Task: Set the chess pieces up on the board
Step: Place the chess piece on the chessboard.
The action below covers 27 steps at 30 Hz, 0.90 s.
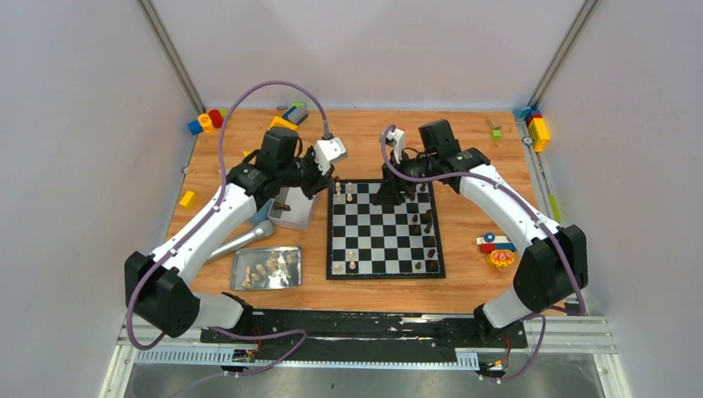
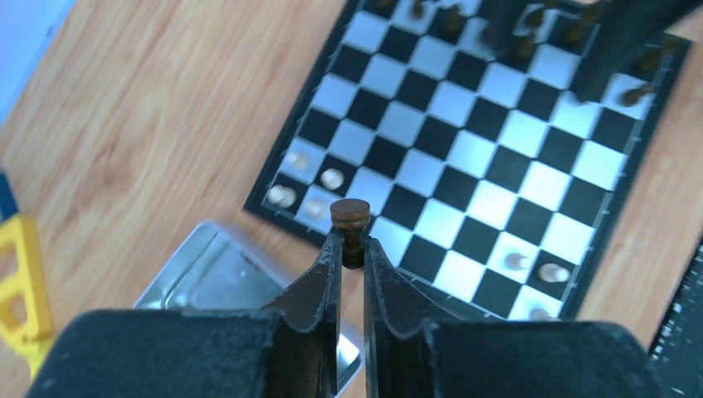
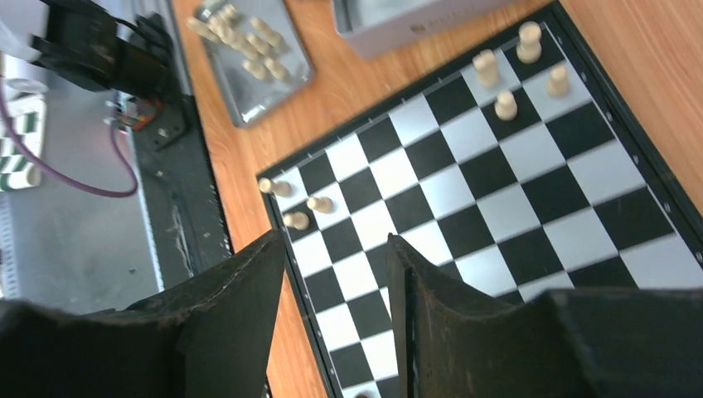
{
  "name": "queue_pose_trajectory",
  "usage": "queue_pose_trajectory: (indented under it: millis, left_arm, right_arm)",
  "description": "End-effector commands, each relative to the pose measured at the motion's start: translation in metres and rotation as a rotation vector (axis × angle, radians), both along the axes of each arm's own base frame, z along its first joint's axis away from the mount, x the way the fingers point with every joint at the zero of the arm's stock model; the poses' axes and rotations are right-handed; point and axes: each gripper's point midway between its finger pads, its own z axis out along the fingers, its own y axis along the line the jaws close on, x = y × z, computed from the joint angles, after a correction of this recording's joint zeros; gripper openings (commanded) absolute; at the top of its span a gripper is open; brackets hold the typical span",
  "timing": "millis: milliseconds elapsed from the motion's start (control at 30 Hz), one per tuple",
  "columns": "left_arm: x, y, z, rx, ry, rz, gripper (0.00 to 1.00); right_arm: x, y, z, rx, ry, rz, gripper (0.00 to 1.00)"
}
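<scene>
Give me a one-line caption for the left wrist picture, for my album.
Left gripper pinching a dark brown chess piece above a light grey box, at the edge of the checkered board.

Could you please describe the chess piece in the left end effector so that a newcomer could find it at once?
Find the checkered board in the middle of the table, then the left end effector by its far-left corner. Clamped between its fingers is a dark brown chess piece with a rounded head, unlike the cream pieces standing on the squares nearby.
</scene>
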Motion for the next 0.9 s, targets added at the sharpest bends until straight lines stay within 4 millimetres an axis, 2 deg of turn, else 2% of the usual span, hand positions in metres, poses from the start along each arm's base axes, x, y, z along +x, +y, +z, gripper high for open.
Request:
queue_pose_trajectory:
  millis: [0, 167, 300, 867]
  left_arm:
    - [-0.033, -0.033, 0.025, -0.041, -0.075, -0.176, 0.09]
    - [-0.051, -0.053, 0.030, -0.028, -0.104, -0.236, 0.08]
    - [-0.057, -0.059, 0.030, -0.030, -0.106, -0.265, 0.08]
    - [-0.064, -0.069, 0.028, -0.023, -0.101, -0.301, 0.07]
  right_arm:
    - [0.000, 0.023, 0.048, 0.198, 0.011, 0.087, 0.51]
    - [-0.002, 0.028, 0.061, 0.253, 0.050, 0.128, 0.55]
    - [-0.004, 0.031, 0.062, 0.273, 0.082, 0.152, 0.56]
    - [-0.002, 0.044, 0.057, 0.297, 0.154, 0.201, 0.48]
